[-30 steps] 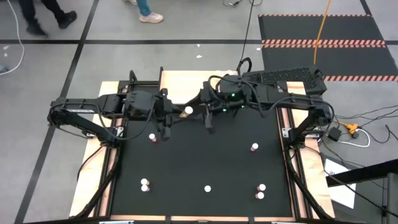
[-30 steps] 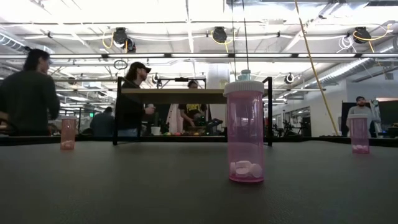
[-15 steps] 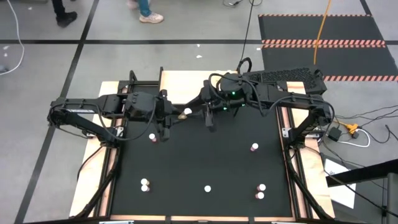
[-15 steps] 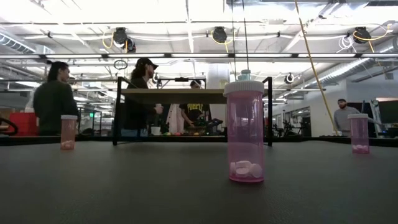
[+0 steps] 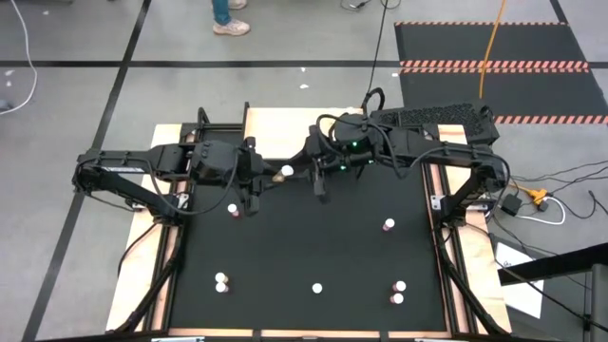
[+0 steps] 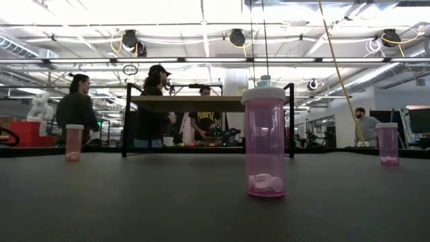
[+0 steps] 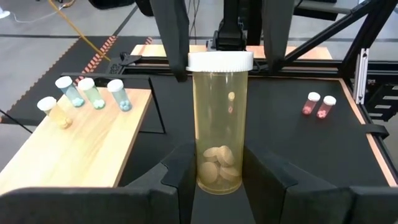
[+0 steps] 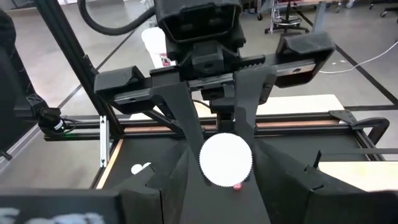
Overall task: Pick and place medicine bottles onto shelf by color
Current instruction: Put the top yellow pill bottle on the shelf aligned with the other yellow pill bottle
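Now clamped tilted between left gripper [image 7: 214, 180] fingers: yellow bottle [image 7: 219, 124], above the mat's far edge. Shelf [image 7: 74, 146] near, toward ten o'clock. Right gripper [image 5: 320, 186] opposite; grip state unclear.

Black mat [image 5: 313, 247] covers the table, tan board edges showing at its sides. Scattered across it stand small white-capped bottles: one pink bottle [image 5: 389, 225] right of centre, a pair [image 5: 398, 292] near the front right, a pair [image 5: 221, 282] front left, a lone one [image 5: 316, 287] at front centre, another [image 5: 232, 210] toward the back left. On the wooden shelf [image 7: 74, 149] at the far edge, one yellow bottle [image 7: 51, 111], two blue bottles and one green bottle [image 7: 93, 93] stand upright in a row.
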